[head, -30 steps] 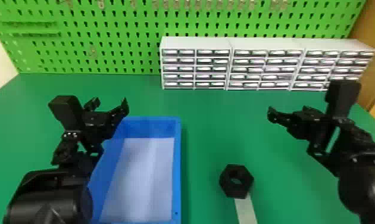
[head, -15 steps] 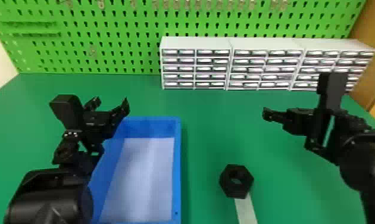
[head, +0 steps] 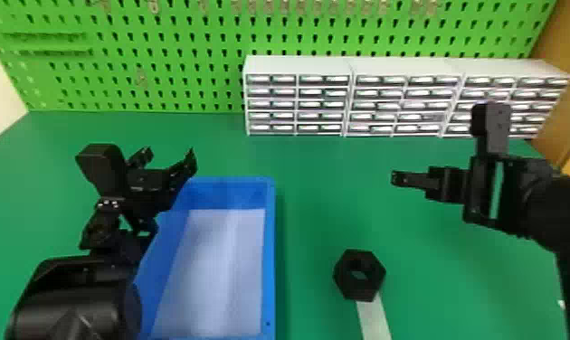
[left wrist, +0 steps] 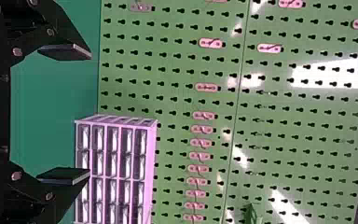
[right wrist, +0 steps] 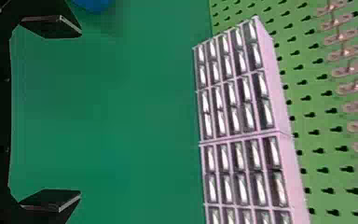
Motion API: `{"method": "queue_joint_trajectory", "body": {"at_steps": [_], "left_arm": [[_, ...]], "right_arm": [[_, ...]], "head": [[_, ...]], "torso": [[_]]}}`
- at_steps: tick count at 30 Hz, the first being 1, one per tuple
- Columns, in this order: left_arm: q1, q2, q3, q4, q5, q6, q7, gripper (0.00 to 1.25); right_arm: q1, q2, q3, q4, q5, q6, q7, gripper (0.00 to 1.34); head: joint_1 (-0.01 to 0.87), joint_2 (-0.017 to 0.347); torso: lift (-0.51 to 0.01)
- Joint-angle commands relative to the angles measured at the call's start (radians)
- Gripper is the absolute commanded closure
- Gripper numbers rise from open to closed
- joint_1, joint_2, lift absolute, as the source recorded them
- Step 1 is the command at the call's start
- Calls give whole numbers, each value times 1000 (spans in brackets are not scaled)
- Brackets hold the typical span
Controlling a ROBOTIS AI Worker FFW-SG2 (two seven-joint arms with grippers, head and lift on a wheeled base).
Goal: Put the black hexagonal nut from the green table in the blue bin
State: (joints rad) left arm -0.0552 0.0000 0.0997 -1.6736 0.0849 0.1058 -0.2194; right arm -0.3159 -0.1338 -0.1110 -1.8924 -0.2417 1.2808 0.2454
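**Black hexagonal nut (head: 375, 276) on the green table (head: 325, 212), right of the blue bin (head: 270, 257)**

The nut is in the near part of the scene, well apart from the bin, with its hole facing up. A pale strip (head: 373, 322) meets the nut's near side and runs from there toward the near edge of the table.

To the left, the bin lies lengthwise from near to far, with blue walls and a pale floor. The left gripper (head: 168, 159) is at its far left corner in the head view, and the black arm behind it covers part of the bin's left wall. In the left wrist view, the fingers (left wrist: 65, 51) are spread wide, with green table visible between them.

The right gripper (head: 399, 178) is to the right of the nut and farther off, pointing left. In the right wrist view, its two fingers are wide apart, again with the table visible between them.

Along the far side of the table stands a row of white drawer cabinets (head: 297, 67), right of the middle. Behind them rises a green pegboard (head: 175, 79) with small hooks (head: 300, 7) on it. A brown panel (head: 564, 68) is at the far right.
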Motion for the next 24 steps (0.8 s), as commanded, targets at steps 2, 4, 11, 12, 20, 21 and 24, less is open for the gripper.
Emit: {"method": "queue_joint_trajectory", "body": {"at_steps": [2, 4, 11, 12, 20, 21, 24], "left_arm": [[0, -3, 0, 2, -7, 0, 0, 371], [-2, -3, 0, 2, -7, 0, 0, 371], [-2, -3, 0, 2, -8, 0, 0, 371], [-2, -3, 0, 2, -8, 0, 0, 371], [-2, -3, 2, 3, -10, 0, 0, 371], [-2, -3, 2, 3, -10, 0, 0, 371], [-2, -3, 2, 3, -10, 0, 0, 371]], "right_arm": [[-49, -23, 22, 19, -54, 126, 0, 88], [-63, -27, 27, 27, -71, 163, 0, 88], [-107, -38, 57, 52, -96, 291, 0, 88], [-112, -40, 60, 55, -100, 291, 0, 88], [-144, -41, 83, 93, -110, 291, 0, 88], [-149, -44, 91, 101, -108, 291, 0, 88], [-160, -52, 120, 127, -105, 291, 0, 88]], "head": [[686, 51], [686, 51], [686, 51], [686, 51], [686, 51], [686, 51], [686, 51]], "torso": [[-97], [-97], [-97], [-97], [-97], [-97], [-97]]}}
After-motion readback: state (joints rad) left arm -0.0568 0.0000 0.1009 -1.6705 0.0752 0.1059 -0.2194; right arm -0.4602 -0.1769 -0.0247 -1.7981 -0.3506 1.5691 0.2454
